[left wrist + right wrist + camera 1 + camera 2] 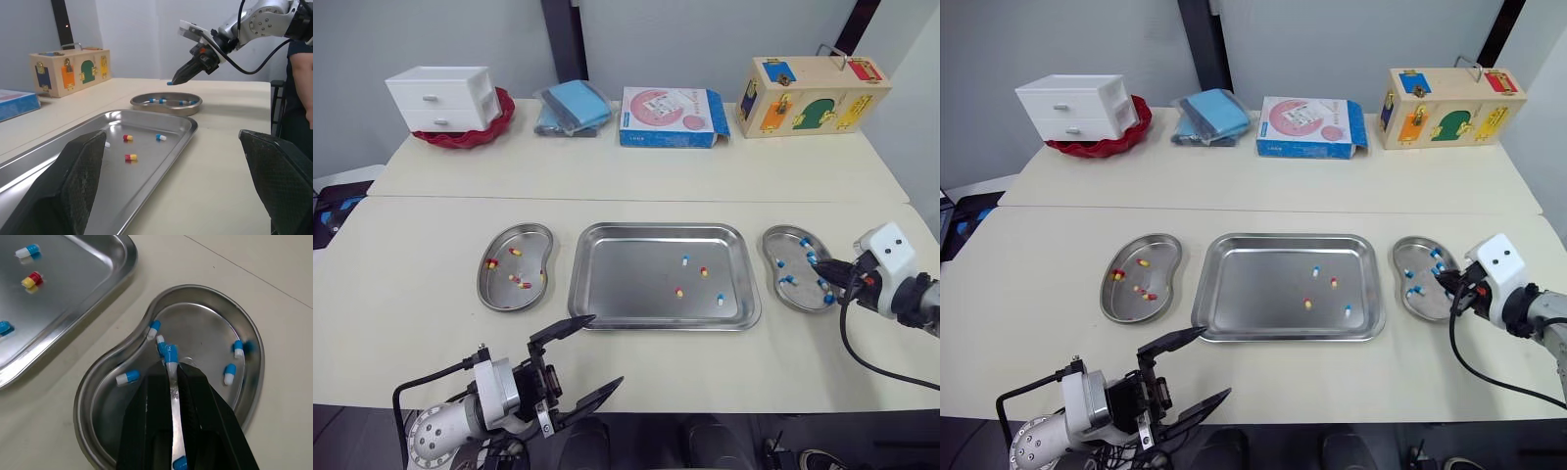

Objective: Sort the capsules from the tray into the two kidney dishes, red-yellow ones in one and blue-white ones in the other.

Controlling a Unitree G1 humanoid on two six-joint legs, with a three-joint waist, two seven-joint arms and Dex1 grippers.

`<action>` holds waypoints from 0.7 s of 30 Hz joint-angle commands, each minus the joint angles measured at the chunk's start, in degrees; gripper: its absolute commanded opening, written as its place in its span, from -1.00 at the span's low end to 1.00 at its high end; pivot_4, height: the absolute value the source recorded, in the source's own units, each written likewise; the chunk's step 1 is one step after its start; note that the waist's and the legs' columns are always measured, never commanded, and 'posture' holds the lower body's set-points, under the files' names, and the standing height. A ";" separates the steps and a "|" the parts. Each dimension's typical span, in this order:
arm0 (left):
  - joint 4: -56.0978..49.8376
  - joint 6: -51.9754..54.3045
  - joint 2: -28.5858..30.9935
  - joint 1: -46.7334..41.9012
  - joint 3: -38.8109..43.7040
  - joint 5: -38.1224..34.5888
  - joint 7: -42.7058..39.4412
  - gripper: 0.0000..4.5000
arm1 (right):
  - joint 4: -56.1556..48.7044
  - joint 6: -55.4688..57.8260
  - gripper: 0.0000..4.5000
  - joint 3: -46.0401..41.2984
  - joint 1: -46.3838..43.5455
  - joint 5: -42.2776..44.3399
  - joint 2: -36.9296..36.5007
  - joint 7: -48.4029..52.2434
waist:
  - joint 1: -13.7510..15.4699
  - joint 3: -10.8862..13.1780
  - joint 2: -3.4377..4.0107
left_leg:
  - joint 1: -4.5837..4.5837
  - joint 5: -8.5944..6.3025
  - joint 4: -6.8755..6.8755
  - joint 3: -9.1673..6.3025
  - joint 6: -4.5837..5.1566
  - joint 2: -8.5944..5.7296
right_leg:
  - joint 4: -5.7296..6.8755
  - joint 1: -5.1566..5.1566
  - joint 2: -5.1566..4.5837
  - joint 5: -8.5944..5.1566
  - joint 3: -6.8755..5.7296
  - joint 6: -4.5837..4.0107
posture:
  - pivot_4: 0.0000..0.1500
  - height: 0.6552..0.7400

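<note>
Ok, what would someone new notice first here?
The right gripper pinches a blue-white capsule above the right kidney dish, which already holds several like it. In the middle, the steel tray holds four loose capsules, and the left gripper hangs wide open near the table's front edge.

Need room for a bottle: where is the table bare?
Bare: the band between the rectangular steel tray and the white drawer box and wooden lock box; left of the left steel kidney dish. Crowded: right steel kidney dish, under the right tool.
</note>
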 commanded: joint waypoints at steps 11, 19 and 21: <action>-0.26 -1.06 -0.64 0.70 -0.08 0.02 0.23 1.00 | 0.67 -1.73 -1.00 -0.24 -0.91 -0.45 -1.48 -0.78 | 0.07 0.00 0.00 | 0.00 0.00 0.02 -0.02 0.00 -0.01 | -0.04 0.05 0.00 0.00 -0.02 0.00 | 1.00 1.00; -0.12 -1.22 -0.77 1.53 0.20 0.22 0.95 1.00 | 1.92 -1.79 -1.00 0.74 -2.05 -0.64 -1.75 -1.14 | 0.08 0.00 0.00 | 0.00 0.00 0.02 -0.01 0.00 -0.01 | -0.03 0.05 0.00 0.00 -0.02 0.00 | 1.00 1.00; 0.01 -1.17 -0.75 1.42 0.32 0.23 1.07 1.00 | 2.00 -1.76 -1.00 0.82 -2.17 -0.68 -1.77 -1.15 | 0.08 0.00 0.00 | 0.00 0.00 0.02 -0.02 0.00 0.00 | -0.03 0.05 0.00 0.00 -0.02 0.00 | 1.00 1.00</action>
